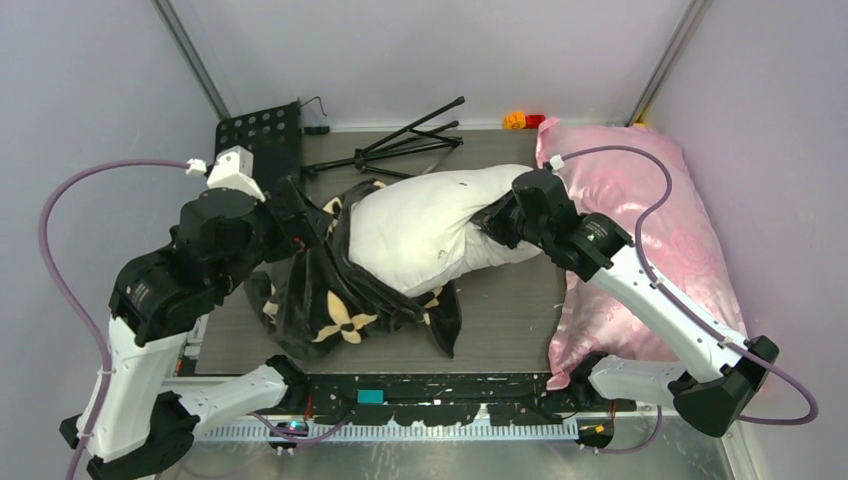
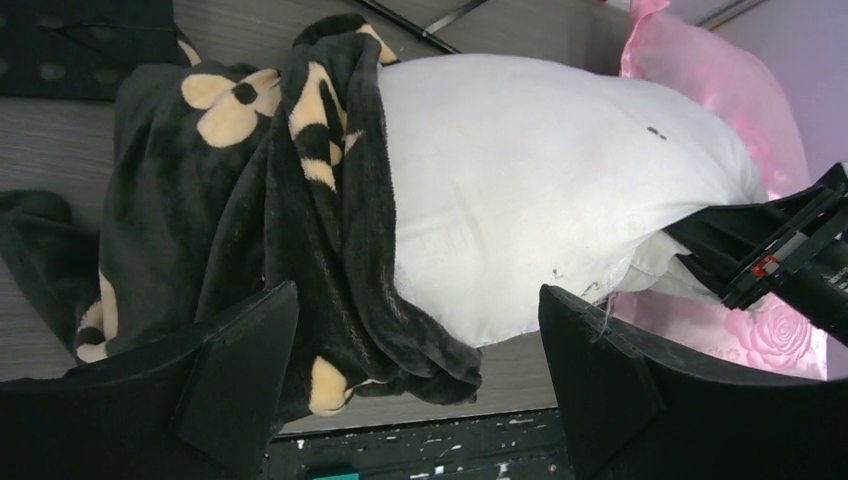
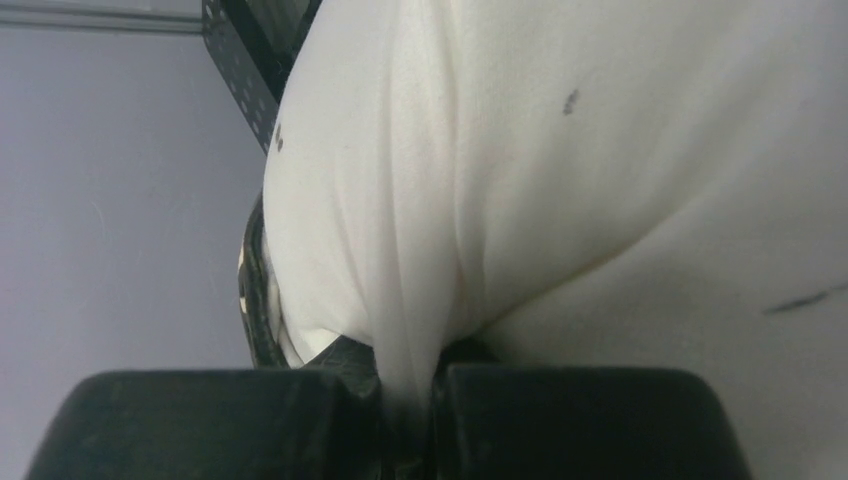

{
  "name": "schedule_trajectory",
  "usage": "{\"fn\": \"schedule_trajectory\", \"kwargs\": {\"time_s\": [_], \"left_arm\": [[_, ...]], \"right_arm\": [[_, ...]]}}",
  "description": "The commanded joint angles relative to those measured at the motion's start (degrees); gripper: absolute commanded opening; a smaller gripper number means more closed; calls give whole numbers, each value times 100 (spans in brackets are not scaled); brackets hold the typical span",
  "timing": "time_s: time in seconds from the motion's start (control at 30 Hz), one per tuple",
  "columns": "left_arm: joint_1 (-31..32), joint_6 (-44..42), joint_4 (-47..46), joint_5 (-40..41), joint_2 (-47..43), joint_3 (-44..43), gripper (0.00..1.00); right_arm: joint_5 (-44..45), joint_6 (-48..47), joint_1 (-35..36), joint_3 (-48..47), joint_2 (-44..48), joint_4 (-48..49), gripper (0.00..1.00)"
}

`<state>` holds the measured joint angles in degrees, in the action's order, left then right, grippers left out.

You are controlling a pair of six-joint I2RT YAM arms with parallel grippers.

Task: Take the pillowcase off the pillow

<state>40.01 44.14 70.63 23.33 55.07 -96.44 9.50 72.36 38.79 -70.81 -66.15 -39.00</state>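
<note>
The white pillow [image 1: 430,225] lies across the middle of the table, its right two thirds bare. The black pillowcase [image 1: 340,295] with tan flowers is bunched over its left end and trails toward the near edge. My right gripper [image 1: 497,225] is shut on a pinch of the pillow's [image 3: 600,150] white fabric at its right end [image 3: 410,390]. My left gripper [image 1: 305,232] is open and empty just left of the bunched pillowcase [image 2: 230,230]. In the left wrist view the gripper [image 2: 420,365] has its jaws wide apart, facing the pillowcase's folds and the pillow [image 2: 520,190].
A shiny pink satin pillow [image 1: 650,230] lies along the right side, under my right arm. A folded black tripod [image 1: 400,150] and a perforated black plate [image 1: 258,130] lie at the back. Small orange and red toys [image 1: 522,120] sit by the back wall.
</note>
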Motion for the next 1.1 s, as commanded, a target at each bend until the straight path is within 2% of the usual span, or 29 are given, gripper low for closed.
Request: {"fn": "schedule_trajectory", "kwargs": {"time_s": [0.0,0.1,0.27,0.33,0.47,0.53,0.63,0.7,0.77,0.87,0.97,1.07], "left_arm": [[41,105,182,-313,421,341,93],[644,681,-269,-419,358,1055,93],[1887,1236,-502,260,523,1600,96],[2167,1580,-323,713,732,1680,98],[2197,3027,435,1674,1010,2020,96],[2188,3265,591,1891,1065,2156,99],[2035,3053,186,1758,1009,2554,98],[1818,2945,-63,1463,916,2880,89],[1685,3101,-19,1458,742,3149,74],[1396,3107,-31,1498,248,3591,59],[857,2646,-17,1588,-420,3842,42],[322,1962,92,1937,-1036,3783,25]], "right_arm": [[1009,384,-50,-434,132,1219,0],[1004,323,-55,-569,25,1248,0],[940,176,-55,-707,-87,1280,0],[957,156,-53,-689,-56,1291,0],[1019,103,-55,-601,64,1296,0],[1092,56,-54,-555,157,1230,0],[1307,-75,-50,-529,314,1042,0],[1599,-198,-58,-502,440,898,0],[1940,-410,-111,-499,621,639,0],[2540,-963,-326,-620,861,157,0],[3623,-1702,-419,-976,980,-494,0],[4601,-2534,-425,-1270,1068,-754,0]]}}
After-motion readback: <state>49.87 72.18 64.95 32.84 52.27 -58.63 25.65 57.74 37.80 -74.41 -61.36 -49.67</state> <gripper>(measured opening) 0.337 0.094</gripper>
